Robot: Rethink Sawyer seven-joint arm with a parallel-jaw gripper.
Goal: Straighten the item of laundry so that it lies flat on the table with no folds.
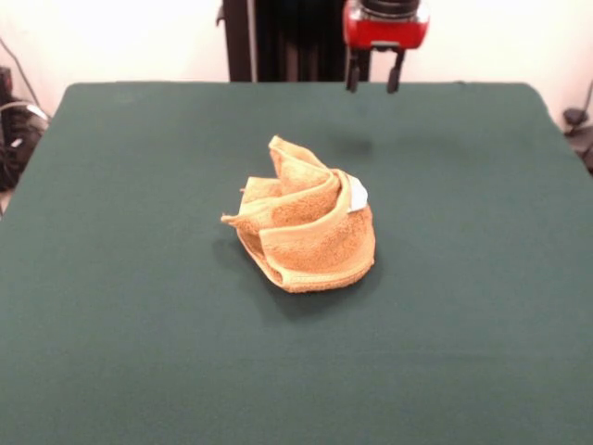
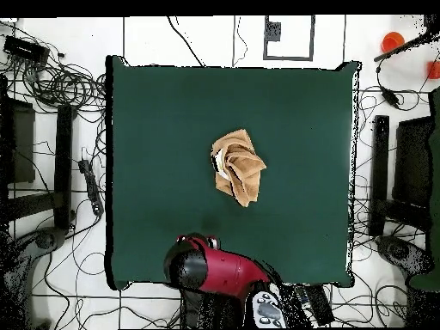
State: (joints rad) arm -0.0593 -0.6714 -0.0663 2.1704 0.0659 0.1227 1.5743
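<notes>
The golden-tan towel (image 1: 306,222) lies crumpled in a heap near the middle of the dark green table (image 1: 139,324), with several folds standing up. Its white label (image 1: 358,195) shows on the right side of the heap. In the overhead view the towel (image 2: 238,165) is a bunched lump at the centre of the table (image 2: 155,112). My gripper (image 1: 373,79) hangs above the table's far edge, well behind the towel and a little to its right. It is open and empty. In the overhead view the red and black arm (image 2: 206,266) covers the gripper.
The dark pedestal (image 1: 287,37) stands behind the far edge. Cables and dark equipment (image 2: 60,163) lie on the floor around the table. An orange object (image 2: 393,39) sits off the table at one corner.
</notes>
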